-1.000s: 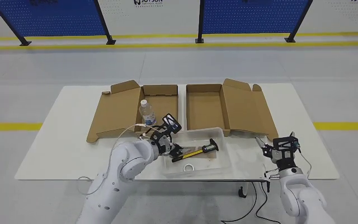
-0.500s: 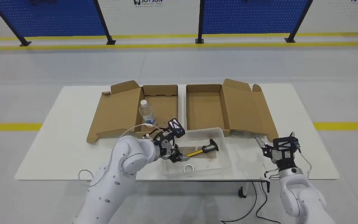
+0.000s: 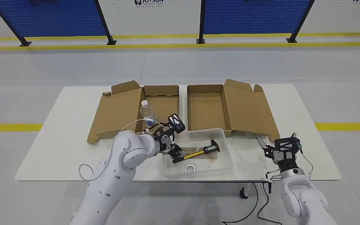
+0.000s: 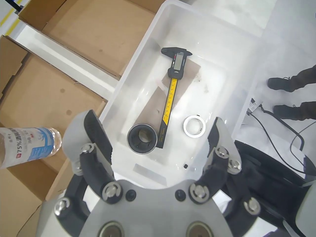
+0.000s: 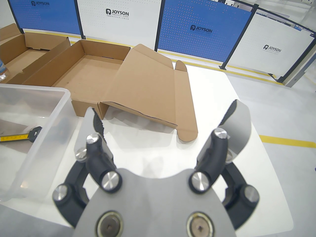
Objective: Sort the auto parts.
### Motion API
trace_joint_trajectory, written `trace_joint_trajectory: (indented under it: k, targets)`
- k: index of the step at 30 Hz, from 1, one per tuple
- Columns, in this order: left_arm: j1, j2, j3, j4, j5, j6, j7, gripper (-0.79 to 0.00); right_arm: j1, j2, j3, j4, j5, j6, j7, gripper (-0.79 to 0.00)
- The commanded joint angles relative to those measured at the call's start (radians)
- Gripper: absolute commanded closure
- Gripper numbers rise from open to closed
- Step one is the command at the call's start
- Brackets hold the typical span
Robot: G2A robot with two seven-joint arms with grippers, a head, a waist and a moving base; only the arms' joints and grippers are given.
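A clear plastic bottle [image 3: 148, 114] with a blue and white label is standing upright in the left cardboard box [image 3: 160, 107], close to its front wall. The white desk [image 3: 67, 135] is carrying everything, and its bare top is stretching out on both sides. Behind the desk, a blue pegboard panel [image 3: 50, 17] and another blue panel [image 3: 256, 17] are standing in black frames, with a white panel [image 3: 149, 17] between them. A yellow line [image 3: 169, 46] is running along the grey floor [image 3: 180, 64] at the foot of the panels. A second yellow line [image 3: 17, 127] is passing under the desk and showing at both of its ends. Black cables [image 4: 279, 134] are lying looped on the floor beside the desk's near edge.
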Motion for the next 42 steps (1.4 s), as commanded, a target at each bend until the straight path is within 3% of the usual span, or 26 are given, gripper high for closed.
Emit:
trace_joint_trajectory:
  k: [1, 3, 10, 17, 25, 42]
  targets:
    - [-0.018, 0.002, 0.008, 0.021, -0.01, -0.008, -0.021, -0.336, 0.0, 0.0, 0.0, 0.0, 0.0, 0.0, 0.0, -0.785]
    - [-0.03, 0.003, 0.014, 0.034, -0.006, -0.014, -0.034, -0.311, 0.0, 0.0, 0.0, 0.0, 0.0, 0.0, 0.0, -0.785]
    - [-0.058, 0.007, 0.05, 0.084, 0.007, -0.017, -0.057, -0.351, 0.0, 0.0, 0.0, 0.0, 0.0, 0.0, 0.0, -0.785]
    - [-0.091, 0.008, 0.086, 0.131, 0.043, 0.004, -0.059, -0.332, 0.0, 0.0, 0.0, 0.0, 0.0, 0.0, 0.0, -0.785]
    - [-0.115, 0.013, 0.117, 0.142, 0.124, 0.02, -0.084, -0.329, 0.0, 0.0, 0.0, 0.0, 0.0, 0.0, 0.0, -0.785]
    - [-0.158, 0.01, 0.177, 0.206, 0.107, 0.018, -0.081, -0.219, 0.0, 0.0, 0.0, 0.0, 0.0, 0.0, 0.0, -0.785]
